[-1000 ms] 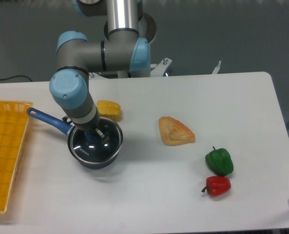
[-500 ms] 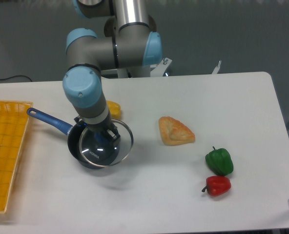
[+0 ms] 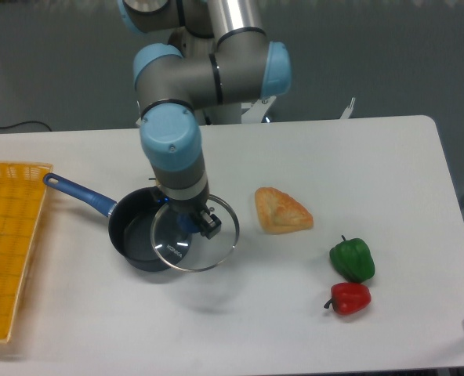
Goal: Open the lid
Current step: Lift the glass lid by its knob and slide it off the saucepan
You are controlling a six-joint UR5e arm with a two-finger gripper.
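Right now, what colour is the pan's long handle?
Blue. The pan's handle shows clearly in the fixed camera view, pointing toward the yellow basket.

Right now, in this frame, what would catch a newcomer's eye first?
The arm's hand holds the clear glass lid by its blue knob, lifted and shifted to the right so it only partly overlaps the dark saucepan left of centre. To the right on the white table lie a pastry, then a green pepper with a red pepper just below it. A yellow basket sits at the left edge.
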